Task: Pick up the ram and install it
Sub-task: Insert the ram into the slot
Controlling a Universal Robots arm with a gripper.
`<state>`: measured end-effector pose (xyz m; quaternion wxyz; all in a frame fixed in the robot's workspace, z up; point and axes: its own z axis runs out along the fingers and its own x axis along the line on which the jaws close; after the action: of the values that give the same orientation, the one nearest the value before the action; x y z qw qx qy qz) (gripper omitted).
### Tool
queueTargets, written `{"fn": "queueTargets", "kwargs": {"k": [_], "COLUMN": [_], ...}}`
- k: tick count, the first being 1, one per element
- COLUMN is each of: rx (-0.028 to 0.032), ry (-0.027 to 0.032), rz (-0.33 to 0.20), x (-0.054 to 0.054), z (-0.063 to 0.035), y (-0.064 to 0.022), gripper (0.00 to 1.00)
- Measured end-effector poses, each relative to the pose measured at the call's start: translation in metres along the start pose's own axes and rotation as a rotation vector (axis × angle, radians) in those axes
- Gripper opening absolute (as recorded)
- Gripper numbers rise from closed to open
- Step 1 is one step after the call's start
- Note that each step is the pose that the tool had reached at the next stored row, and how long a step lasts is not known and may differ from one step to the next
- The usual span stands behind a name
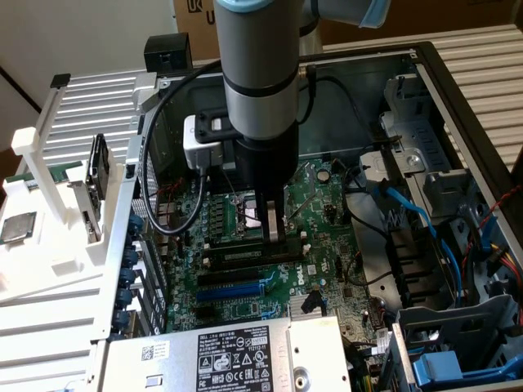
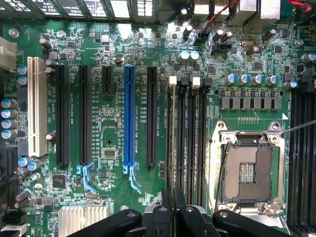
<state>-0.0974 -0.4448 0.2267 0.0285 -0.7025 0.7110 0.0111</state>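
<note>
The ram (image 2: 171, 138) shows edge-on as a thin strip standing in the memory slot farthest from the empty processor socket (image 2: 247, 173), in the group of slots beside it. In the exterior view the ram (image 1: 245, 255) lies as a long dark-green strip across the motherboard (image 1: 315, 196), below the arm. My gripper (image 2: 174, 212) has its two black fingers (image 2: 163, 217) drawn close together over one end of the stick, with its top edge running in between them. From outside, the gripper (image 1: 274, 233) points straight down inside the open computer case, its tip at the ram.
A white rack (image 1: 49, 245) at the exterior view's left carries a square silver-topped chip (image 1: 18, 229). A labelled metal box (image 1: 229, 359) sits in the foreground. Blue cables (image 1: 417, 216) and drive cages fill the case's right side. Long black, blue (image 2: 129, 118) and white (image 2: 37, 106) slots lie beside the memory slots.
</note>
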Motion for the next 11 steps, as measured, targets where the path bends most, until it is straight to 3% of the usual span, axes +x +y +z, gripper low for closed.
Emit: {"fn": "queueTargets", "kwargs": {"k": [11], "rx": [0.0000], "ry": [-0.0007], "rz": [0.000], "x": [0.0000], "z": [0.0001], "y": [0.0000], "gripper": [0.12]}}
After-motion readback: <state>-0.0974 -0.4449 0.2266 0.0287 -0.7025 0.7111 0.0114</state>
